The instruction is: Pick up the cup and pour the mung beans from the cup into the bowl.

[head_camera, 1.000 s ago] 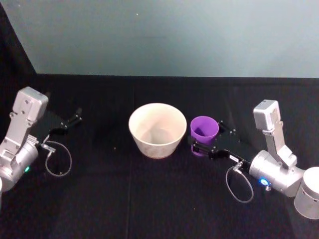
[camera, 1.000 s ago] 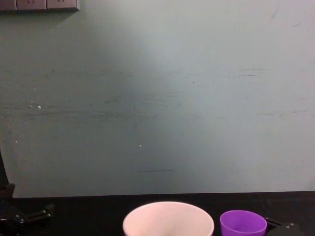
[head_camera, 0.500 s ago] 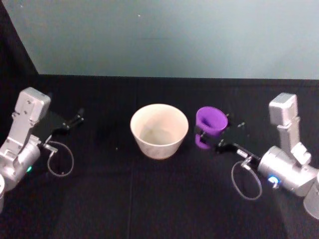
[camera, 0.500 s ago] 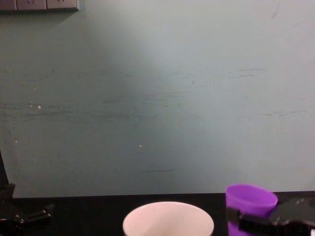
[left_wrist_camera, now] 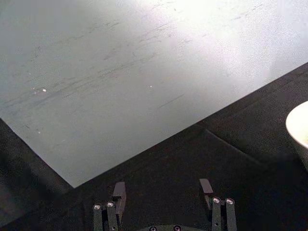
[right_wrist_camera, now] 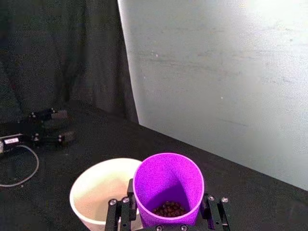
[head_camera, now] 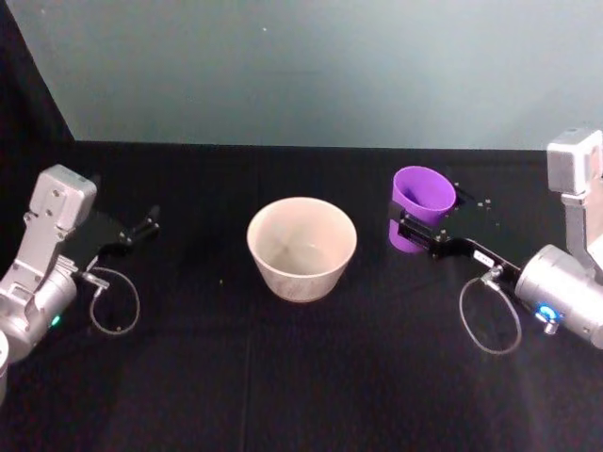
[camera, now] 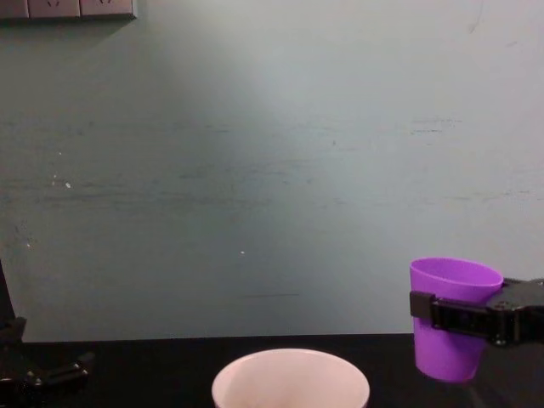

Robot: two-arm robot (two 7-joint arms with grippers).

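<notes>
right jaws clenched on cup point(head_camera: 421, 202), upright above bench point(head_camera: 301, 377) right of bowl point(head_camera: 301, 278) so mung beans point(right_wrist_camera: 169, 209) don't spill early | left jaws spread, idle far left

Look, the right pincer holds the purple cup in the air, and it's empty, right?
Not empty. The right pincer holds the purple cup in the air, but dark beans lie in its bottom; the right wrist view shows them.
</notes>
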